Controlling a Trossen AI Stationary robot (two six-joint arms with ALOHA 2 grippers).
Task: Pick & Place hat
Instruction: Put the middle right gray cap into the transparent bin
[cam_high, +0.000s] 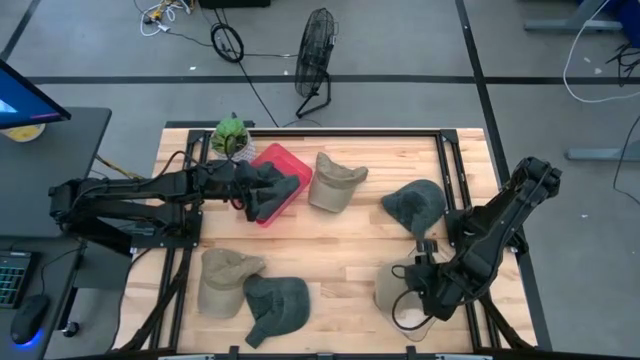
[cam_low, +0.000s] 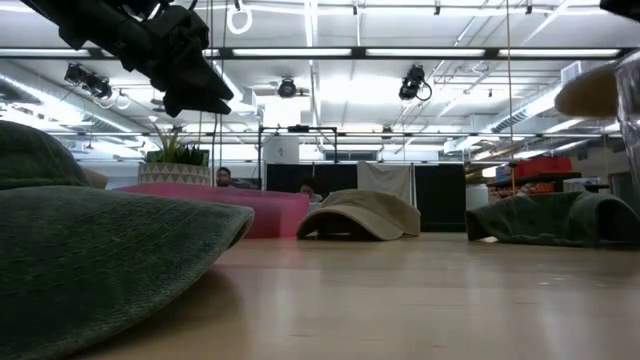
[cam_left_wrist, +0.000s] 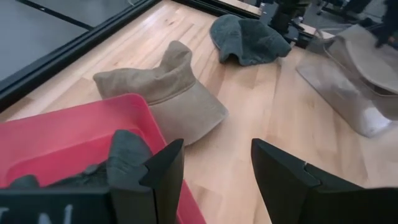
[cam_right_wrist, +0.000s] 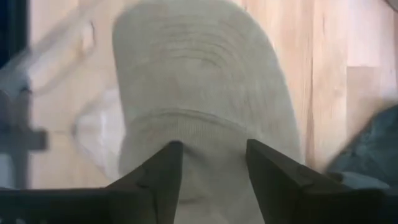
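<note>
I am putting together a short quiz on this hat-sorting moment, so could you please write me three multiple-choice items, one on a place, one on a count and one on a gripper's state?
1. Where is the red bin?
A. Far side of the table, beside the potted plant
B. Near right corner
C. On the floor

2. How many hats lie loose on the table, outside the bin and clear of both grippers?
A. Two
B. Four
C. Seven

3. How is the left gripper?
A. Shut on a tan hat
C. Out of view
B. Open, over the bin's edge

Answers:
1 A, the high view shows them side by side.
2 B, two tan and two dark green.
3 B, its fingers stand apart with nothing between them.
</note>
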